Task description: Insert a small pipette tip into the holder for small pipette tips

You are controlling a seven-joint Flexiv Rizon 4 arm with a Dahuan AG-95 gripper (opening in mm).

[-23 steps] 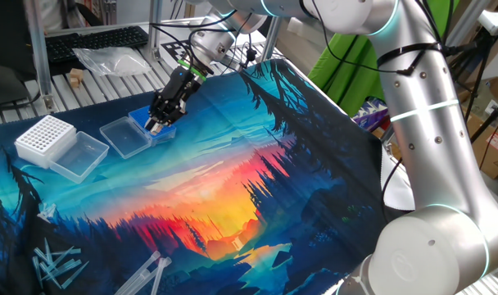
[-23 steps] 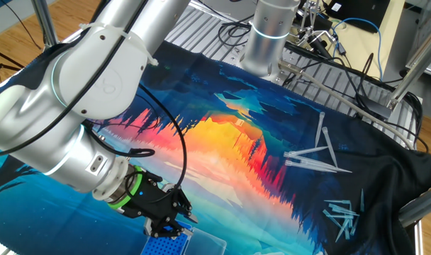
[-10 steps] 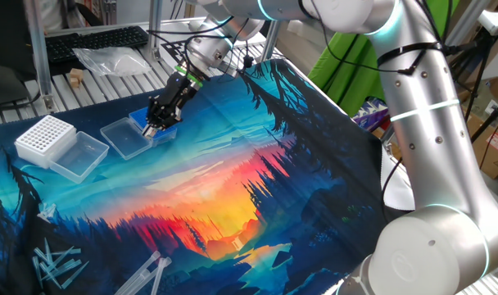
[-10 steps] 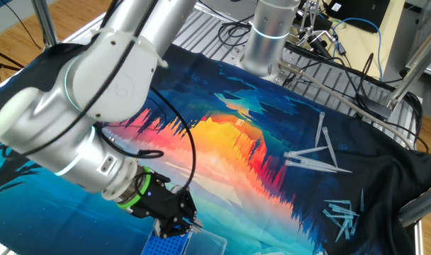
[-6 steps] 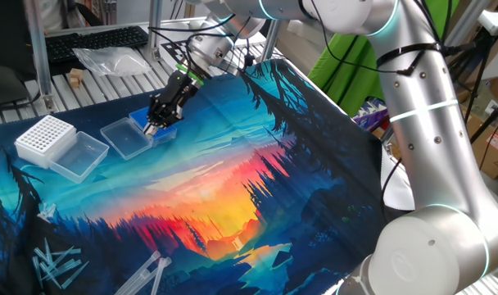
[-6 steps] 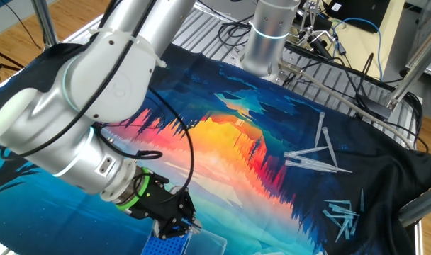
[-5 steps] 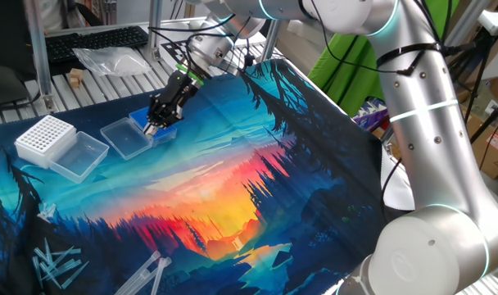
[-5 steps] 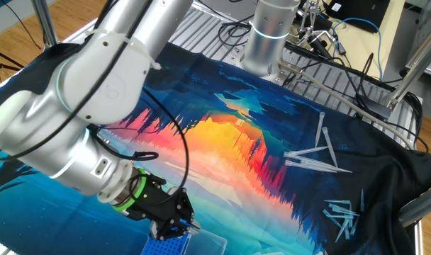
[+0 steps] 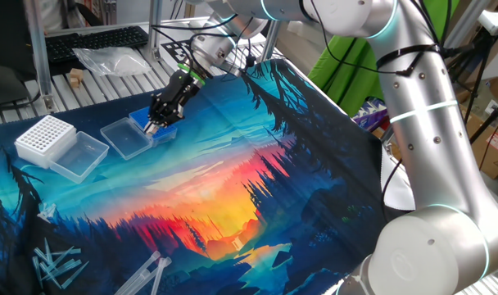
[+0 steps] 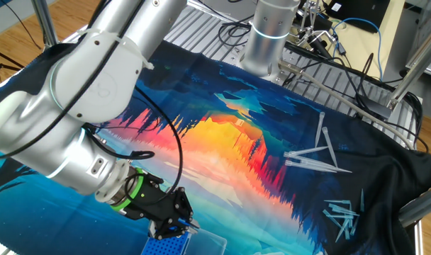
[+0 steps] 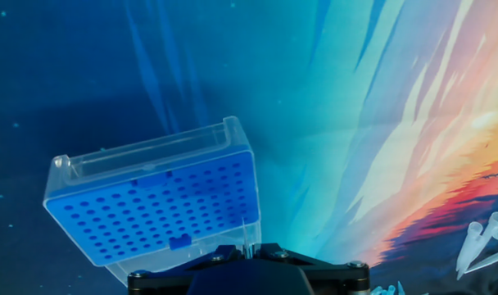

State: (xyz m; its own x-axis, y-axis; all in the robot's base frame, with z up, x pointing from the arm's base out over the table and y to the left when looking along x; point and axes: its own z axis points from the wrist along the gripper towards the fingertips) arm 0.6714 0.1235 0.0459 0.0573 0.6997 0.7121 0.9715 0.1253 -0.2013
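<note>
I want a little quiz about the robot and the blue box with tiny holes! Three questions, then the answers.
1. True or false: the gripper is over the blue rack.
2. The gripper's jaws are: A) wide open B) nearly closed on a thin clear tip.
3. Which other rack sits farther along the table, past the clear lid?

Key
1. True.
2. B.
3. The white rack with bigger holes.
</note>
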